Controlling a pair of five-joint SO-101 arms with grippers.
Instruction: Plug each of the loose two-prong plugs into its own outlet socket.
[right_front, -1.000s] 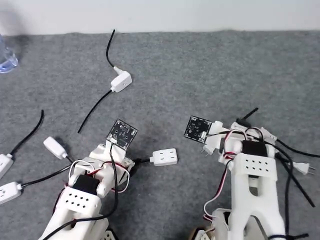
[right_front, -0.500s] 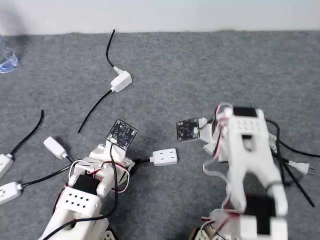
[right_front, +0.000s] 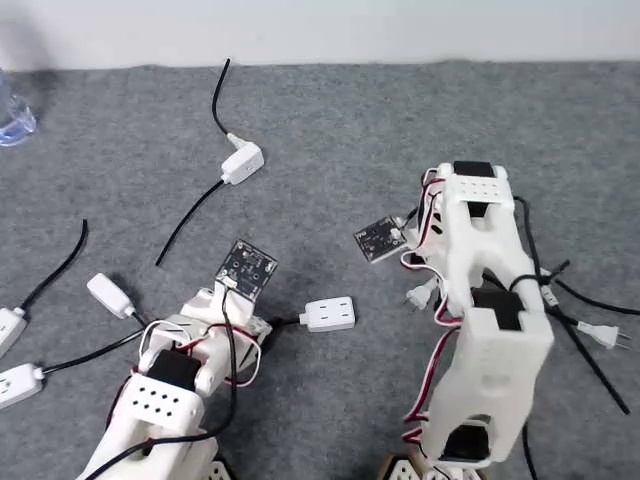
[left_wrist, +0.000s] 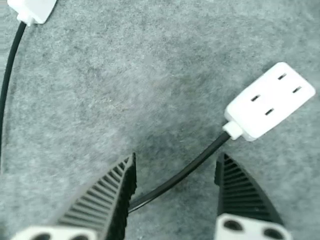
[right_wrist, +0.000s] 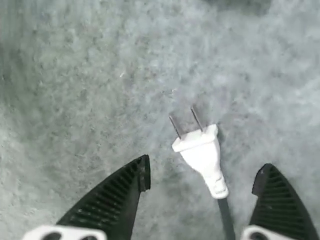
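Grey carpet (left_wrist: 100, 75); left gripper (left_wrist: 177, 159) spread astride a cord (left_wrist: 192, 166), right gripper (right_wrist: 205, 166) spread astride plug (right_wrist: 201, 151).

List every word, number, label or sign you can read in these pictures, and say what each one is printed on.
None can be read.
The outlet socket and the two-prong plug show plain white plastic with no print.
The black board near the socket carries pale specks too small to read.
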